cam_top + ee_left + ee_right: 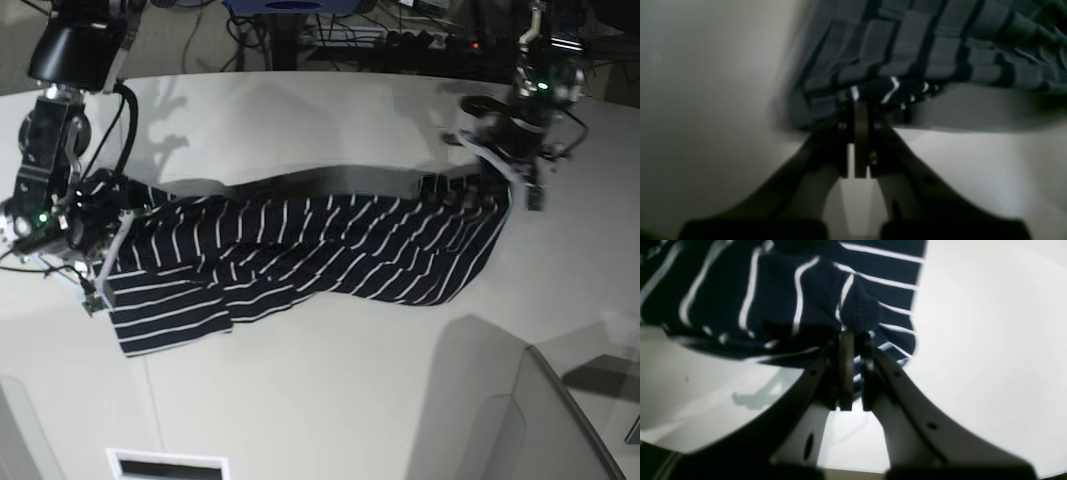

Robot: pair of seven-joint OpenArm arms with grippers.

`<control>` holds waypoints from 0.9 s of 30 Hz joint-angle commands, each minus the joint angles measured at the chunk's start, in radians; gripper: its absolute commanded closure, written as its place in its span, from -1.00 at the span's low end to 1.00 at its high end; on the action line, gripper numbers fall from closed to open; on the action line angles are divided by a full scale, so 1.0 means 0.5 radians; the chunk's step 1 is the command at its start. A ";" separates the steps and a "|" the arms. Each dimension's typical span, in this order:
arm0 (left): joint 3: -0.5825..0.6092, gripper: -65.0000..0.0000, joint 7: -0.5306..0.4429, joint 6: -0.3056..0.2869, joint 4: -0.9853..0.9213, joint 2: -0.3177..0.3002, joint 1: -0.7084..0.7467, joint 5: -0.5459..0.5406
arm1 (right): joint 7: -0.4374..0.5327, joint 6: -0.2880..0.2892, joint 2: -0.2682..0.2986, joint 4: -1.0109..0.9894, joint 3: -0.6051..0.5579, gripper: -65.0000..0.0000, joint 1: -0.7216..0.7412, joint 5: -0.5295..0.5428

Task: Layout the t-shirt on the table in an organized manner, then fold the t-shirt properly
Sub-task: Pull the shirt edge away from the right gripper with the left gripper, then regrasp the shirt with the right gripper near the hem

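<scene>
left wrist: dim, blurred, shirt [923, 50] out of focus | right wrist: bright, desk [990, 356] glares, edges smear | base: even light, sharp, soft shadows behind shirt

Cables [400, 30] and blue stand [290, 8] behind.

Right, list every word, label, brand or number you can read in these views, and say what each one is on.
None can be read.
The dark navy white-striped fabric t-shirt shows only stripes, no print or tag.
The smooth off-white table is unmarked.
The cluttered gear behind the table is too small and blurred to read.
</scene>
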 commanded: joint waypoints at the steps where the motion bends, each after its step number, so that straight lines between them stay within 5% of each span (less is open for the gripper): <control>1: -0.081 1.00 0.007 0.003 0.066 -0.018 -0.005 0.000 | 0.030 -0.002 0.012 0.097 0.000 1.00 0.011 -0.002; 6: -0.421 1.00 0.132 -0.254 0.112 -0.015 -0.026 0.018 | -0.142 -0.002 0.012 0.226 0.003 1.00 -0.081 0.007; 14: -0.790 1.00 0.135 -0.282 0.121 -0.018 -0.032 0.003 | -0.154 -0.002 0.012 0.379 0.003 1.00 -0.203 0.007; 21: -0.826 1.00 0.138 -0.282 0.118 -0.018 -0.149 0.012 | -0.154 -0.002 0.018 0.333 -0.013 0.99 -0.025 -0.002; 27: -0.636 1.00 0.138 -0.282 0.096 -0.012 -0.210 0.021 | -0.136 0.002 0.018 -0.109 -0.016 0.99 0.257 0.004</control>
